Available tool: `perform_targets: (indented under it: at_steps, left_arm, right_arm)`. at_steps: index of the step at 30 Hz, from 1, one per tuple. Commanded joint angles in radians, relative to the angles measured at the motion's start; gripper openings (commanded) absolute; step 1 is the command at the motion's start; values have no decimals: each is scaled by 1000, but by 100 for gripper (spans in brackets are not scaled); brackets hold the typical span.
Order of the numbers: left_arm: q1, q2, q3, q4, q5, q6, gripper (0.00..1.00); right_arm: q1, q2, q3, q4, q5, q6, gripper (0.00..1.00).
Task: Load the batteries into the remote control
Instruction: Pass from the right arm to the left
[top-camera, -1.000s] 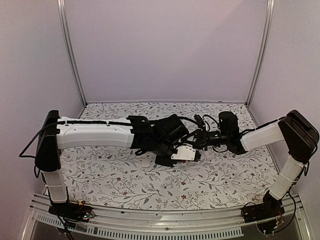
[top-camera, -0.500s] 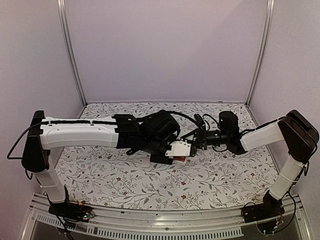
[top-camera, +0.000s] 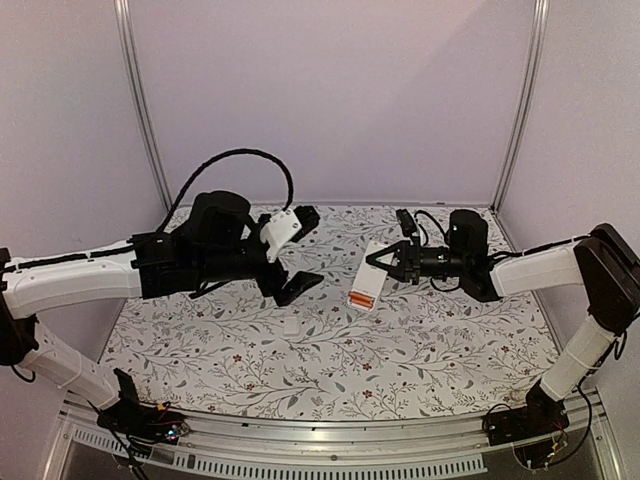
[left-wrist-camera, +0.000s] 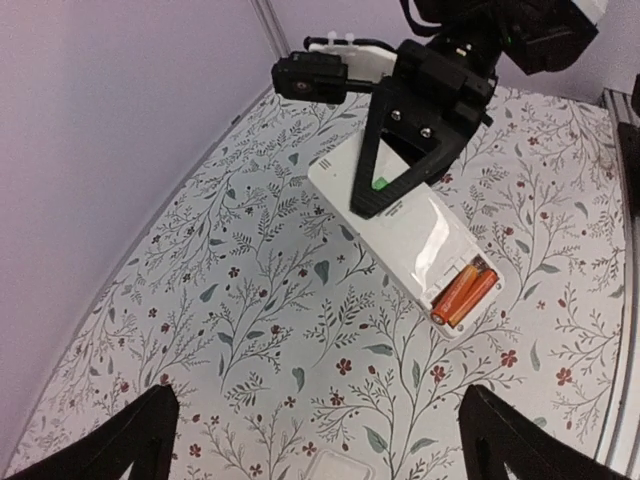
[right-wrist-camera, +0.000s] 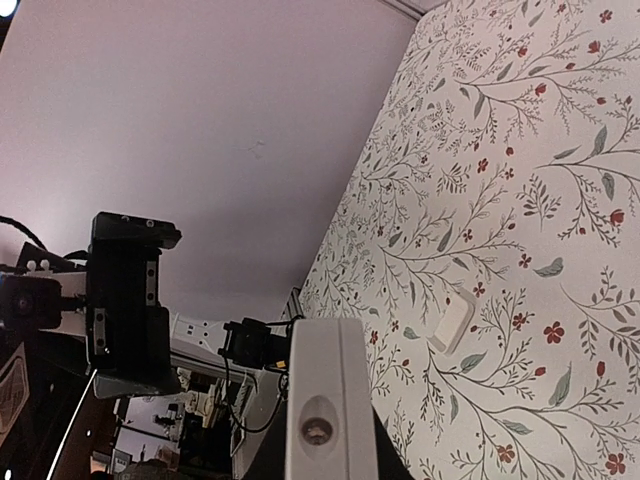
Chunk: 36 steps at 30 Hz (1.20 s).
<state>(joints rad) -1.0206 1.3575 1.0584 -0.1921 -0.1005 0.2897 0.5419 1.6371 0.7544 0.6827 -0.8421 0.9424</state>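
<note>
Two arms and one table (top-camera: 210, 355) under a floral-print cloth, listed from the near edge outward.

1. Cover plate (top-camera: 291, 326). Small, thin, white rounded rectangle. It lies flat on the cloth left of centre, nearest the arm bases and apart from everything else. The right wrist view shows the cover plate (right-wrist-camera: 452, 320) as a pale patch among the printed sprigs.

2. Left gripper (top-camera: 303, 250). Empty, jaws spread wide. It hangs over the table left of centre, well apart from the remote. In its own camera the dark fingers (left-wrist-camera: 135, 440) sit in the two bottom corners. Only cloth and the cover plate (left-wrist-camera: 340, 467) lie between them.

3. Batteries (top-camera: 362, 298). Two orange cylinders side by side and touching. Both batteries (left-wrist-camera: 465, 293) are seated in the uncovered recess at the remote's near end.

4. Remote control (top-camera: 369, 272). Slim white bar at mid-table, back side up, long axis running near to far. Whether its battery end touches the cloth cannot be told.

5. Right gripper (top-camera: 388, 262). Pinched onto the remote control's far half, reaching in from the right. In the left wrist view one of its black fingers (left-wrist-camera: 385, 170) lies across the back of the remote control (left-wrist-camera: 420, 240).

6. Back wall (top-camera: 330, 100). Plain lilac panel.
</note>
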Motion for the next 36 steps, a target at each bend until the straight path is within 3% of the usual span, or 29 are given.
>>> perform_targets:
  at_steps: [1,5,10,12,18,36]
  left_arm:
    - [88,-40,-38,129,217,-309,100]
    - [175,-6,-10,166,419,-544,94]
    - [261,111,42,235,666,-802,71]
    - [269,155,54,260,731,-859,67]
    - [267,223,59,339,829,-932,59]
    - [230,320,105,384,922,-1012,44]
  right_arm:
    - [-6,-36,50,40,-43,-25,0]
    - [-2,-38,62,64,-77,-25,0]
    - [24,-25,79,136,-115,8,0]
    - [34,-6,83,204,-123,48,0]
    - [50,60,91,391,-135,205,0]
    - [99,100,141,362,-143,206,0]
